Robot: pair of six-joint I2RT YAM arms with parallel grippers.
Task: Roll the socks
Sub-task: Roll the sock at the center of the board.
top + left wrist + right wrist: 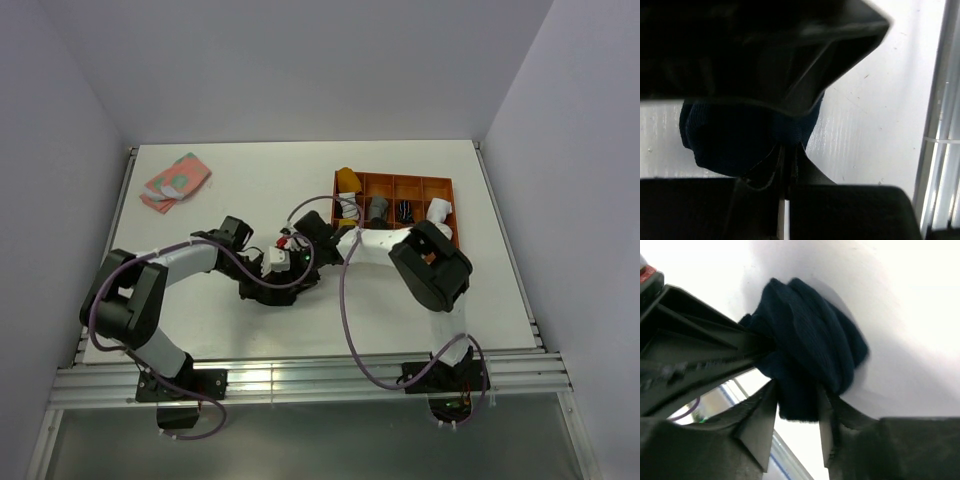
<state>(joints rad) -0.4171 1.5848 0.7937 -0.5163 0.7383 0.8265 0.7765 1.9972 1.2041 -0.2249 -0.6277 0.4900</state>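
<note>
The dark navy sock (810, 340) is bunched into a thick roll and held in my left gripper at the table's middle. My right gripper (797, 412) is opening at its lower edge, with one finger on each side of the fabric. My left gripper (785, 152) is shut on a fold of the same navy sock (740, 140), just above the white table. In the top view the left gripper (268, 288) and right gripper (300, 266) meet and hide the sock. The mustard-orange sock (347, 178) lies at the far left corner of the orange tray.
An orange divided tray (395, 180) with white, grey and dark rolled socks stands at the back right. A pink-and-green folded cloth (175, 180) lies at the back left. The table's metal rail (940, 125) runs along the near edge.
</note>
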